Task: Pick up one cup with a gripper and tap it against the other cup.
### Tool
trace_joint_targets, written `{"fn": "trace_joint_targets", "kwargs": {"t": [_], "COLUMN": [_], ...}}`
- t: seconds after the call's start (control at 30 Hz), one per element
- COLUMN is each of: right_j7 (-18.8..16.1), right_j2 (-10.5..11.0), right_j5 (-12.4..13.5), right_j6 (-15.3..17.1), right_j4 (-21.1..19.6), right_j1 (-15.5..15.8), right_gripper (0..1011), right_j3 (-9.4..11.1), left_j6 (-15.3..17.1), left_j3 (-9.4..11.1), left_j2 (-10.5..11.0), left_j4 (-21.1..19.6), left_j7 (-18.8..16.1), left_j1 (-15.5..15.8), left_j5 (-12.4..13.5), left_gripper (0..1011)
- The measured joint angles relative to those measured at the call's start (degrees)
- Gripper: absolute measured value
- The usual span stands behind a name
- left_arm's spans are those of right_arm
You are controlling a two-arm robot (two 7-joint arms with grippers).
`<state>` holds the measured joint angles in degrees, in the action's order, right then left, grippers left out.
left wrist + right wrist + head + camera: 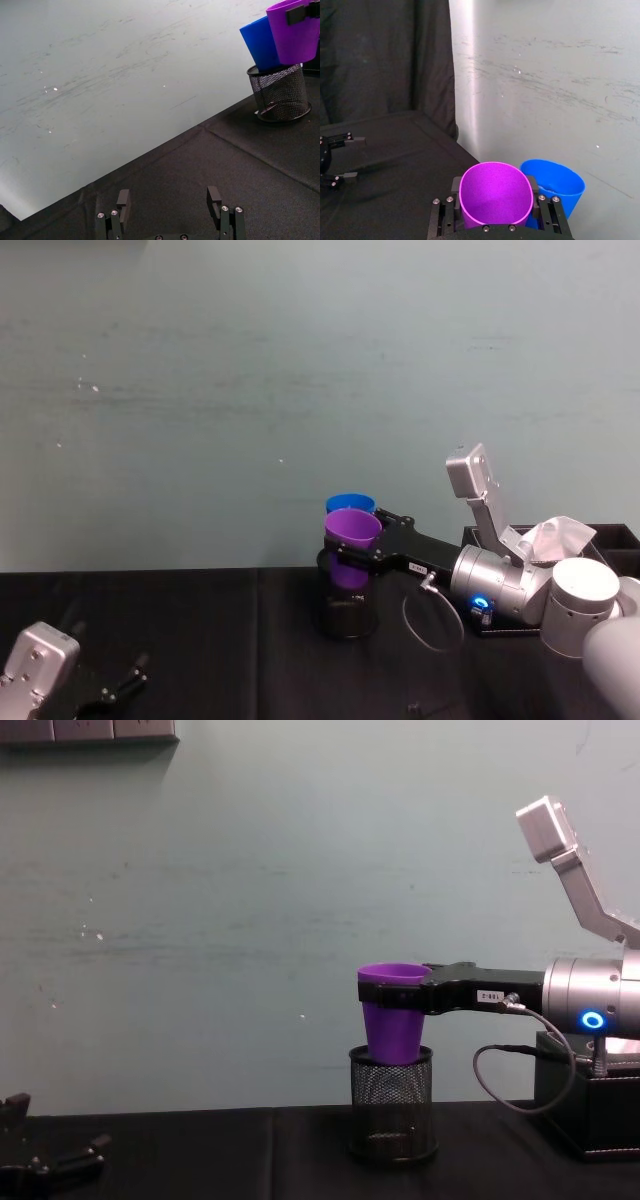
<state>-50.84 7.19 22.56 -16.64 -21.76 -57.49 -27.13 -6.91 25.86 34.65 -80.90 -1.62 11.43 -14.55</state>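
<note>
Right gripper (355, 543) jaws around purple cup (351, 528)

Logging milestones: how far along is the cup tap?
Done: purple cup is picked up, right gripper shut on it, held over the mesh pen holder. In hand: it sits right beside the blue cup; contact can't be confirmed. Remaining: a clear tap. Left gripper is parked open, low left.

2 cups (352, 530) (349, 502), 1 mesh holder (345, 618), 2 grippers (355, 545) (168, 197).
</note>
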Motion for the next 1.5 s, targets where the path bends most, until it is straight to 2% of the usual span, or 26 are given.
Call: {"fn": "trace_joint_targets", "kwargs": {"t": [1.5], "right_j7": [0.25], "right_j2": [0.09], "right_j5": [0.11], "right_j6": [0.10], "right_j4": [-0.23], "right_j1": [0.18], "right_gripper": [754], "right_j3": [-0.10], "left_j6": [0.00], "left_j3": [0.00], "left_j2": [0.00], "left_j4": [0.00], "left_j7": [0.00], "left_j1": [0.00], "left_j5": [0.00], "left_gripper": [1000]}}
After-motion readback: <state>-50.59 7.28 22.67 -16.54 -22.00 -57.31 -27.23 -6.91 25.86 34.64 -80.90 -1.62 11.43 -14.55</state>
